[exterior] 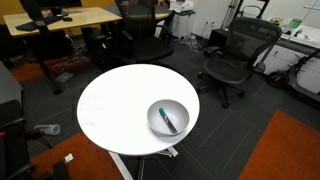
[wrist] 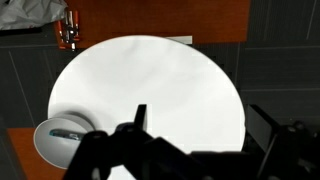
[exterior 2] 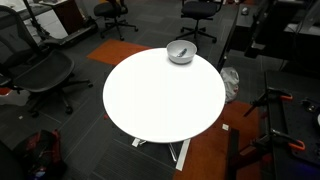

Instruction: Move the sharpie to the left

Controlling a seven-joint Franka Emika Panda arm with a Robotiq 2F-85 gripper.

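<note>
The sharpie (exterior: 169, 120), a slim dark marker with a teal-blue part, lies inside the grey bowl (exterior: 157, 113) near one edge of the round white table (exterior: 115, 105). In an exterior view the bowl (exterior 2: 181, 52) sits at the table's far edge. In the wrist view the bowl (wrist: 45, 140) is at the lower left with the sharpie (wrist: 66, 132) in it. My gripper (wrist: 205, 125) is high above the table, open and empty, its two dark fingers wide apart. The arm shows in both exterior views.
Office chairs (exterior: 236, 55) and desks (exterior: 65, 20) stand around the table. An orange carpet patch (exterior: 285, 150) lies on the dark floor. A chair (exterior 2: 40, 70) stands beside the table, and a plastic bag (exterior 2: 275, 125) at its other side.
</note>
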